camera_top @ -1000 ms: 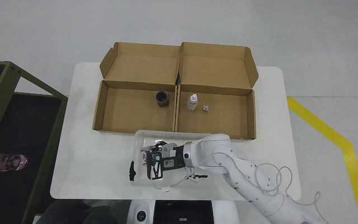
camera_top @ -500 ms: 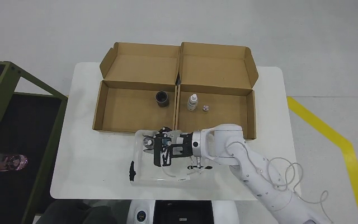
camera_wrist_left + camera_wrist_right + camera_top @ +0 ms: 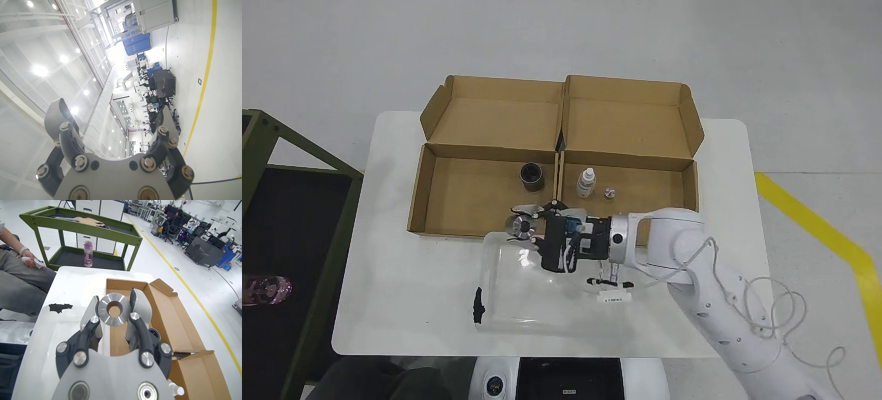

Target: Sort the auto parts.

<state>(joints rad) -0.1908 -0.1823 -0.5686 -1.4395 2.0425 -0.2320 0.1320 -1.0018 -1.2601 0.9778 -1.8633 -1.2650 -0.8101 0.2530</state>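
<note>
While the right hand point(image 3: 525, 225) hangs level over the near wall of the left box point(image 3: 457, 190), clamped on a metal ring point(image 3: 114, 311), the left hand point(image 3: 110, 109) points out across the room, fingers point(image 3: 56, 109) apart.

We see a pale grey floor point(image 3: 542, 40) crossed by a yellow line point(image 3: 817, 225). A green cart point(image 3: 71, 255) stands beside the white table point(image 3: 387, 250), a pink bottle point(image 3: 88, 254) on its lower shelf. Farther off we find black chairs point(image 3: 171, 231) at desks, and ceiling lights point(image 3: 39, 70) glare overhead.

Cylinder point(image 3: 532, 177) in left box point(image 3: 467, 200), behind tray point(image 3: 510, 302)
</note>
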